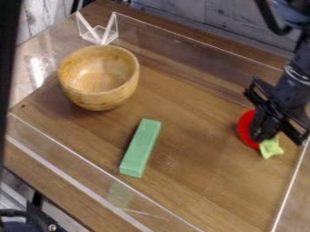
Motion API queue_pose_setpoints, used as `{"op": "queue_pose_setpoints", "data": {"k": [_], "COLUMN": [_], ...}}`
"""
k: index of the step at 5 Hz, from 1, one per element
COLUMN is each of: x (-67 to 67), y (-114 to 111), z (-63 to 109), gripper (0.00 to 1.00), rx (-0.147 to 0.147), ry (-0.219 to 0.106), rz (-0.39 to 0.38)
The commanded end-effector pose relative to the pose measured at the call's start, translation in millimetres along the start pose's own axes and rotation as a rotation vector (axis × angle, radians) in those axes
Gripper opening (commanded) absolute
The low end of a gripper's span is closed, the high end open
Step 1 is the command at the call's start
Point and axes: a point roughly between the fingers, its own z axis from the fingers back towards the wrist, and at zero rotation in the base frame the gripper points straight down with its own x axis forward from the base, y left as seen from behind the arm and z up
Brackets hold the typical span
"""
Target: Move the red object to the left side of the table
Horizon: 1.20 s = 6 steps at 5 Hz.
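Note:
The red object (248, 128), a small toy strawberry with its light green cap pointing toward the near right, lies on the table (194, 91) close to the right edge. My gripper (269, 133) points straight down onto it. The dark fingers cover its right half and are closed around it, and it still rests on the wood.
A wooden bowl (100, 76) stands at the far left. A long green block (141, 147) lies in the middle near the front. A low clear plastic wall (72, 172) rims the table, with a folded clear piece (97, 28) at the back left corner.

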Motion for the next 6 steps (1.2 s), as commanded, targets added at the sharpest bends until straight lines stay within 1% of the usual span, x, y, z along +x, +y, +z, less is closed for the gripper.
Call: {"op": "queue_pose_setpoints", "data": {"k": [1,2,4,6], "x": [-10.6,-11.6,-11.7,-10.6], "y": [29,36,44,36], "z": [32.5,47.0,59.3,46.8], "gripper": [0.00,0.00,0.00,0.00], "rx": [0.000,-0.006,-0.007,-0.016], "ry": [-0.110,-0.114,-0.118,-0.117], "rz": [0.065,0.047,-0.071,-0.072]}}
